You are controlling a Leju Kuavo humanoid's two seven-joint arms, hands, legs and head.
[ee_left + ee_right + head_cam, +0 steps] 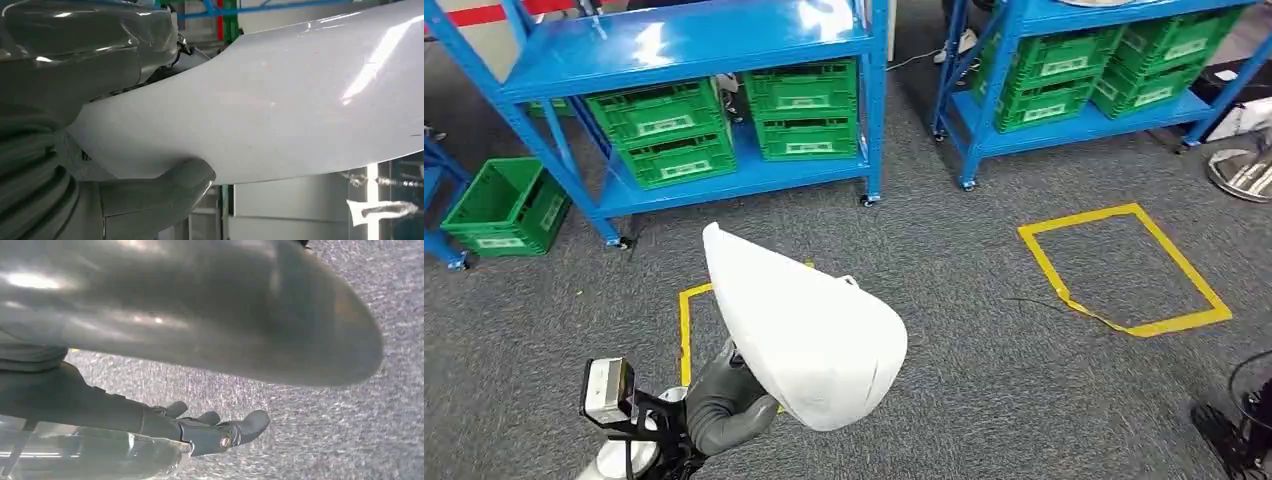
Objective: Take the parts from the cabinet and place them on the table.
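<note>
The left hand (pixel 724 400) was clamped on a white part (pixel 809 335), off the shelf (pixel 684 45) but not yet set down, and the right hand (pixel 220 432) hung loose, holding nothing.

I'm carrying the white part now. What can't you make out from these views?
- Left hand: head view, fingers hidden under the white part.
- Part's far end: left wrist view, cut off by the picture's edge.
- Crate labels: head view, too small to read.
</note>
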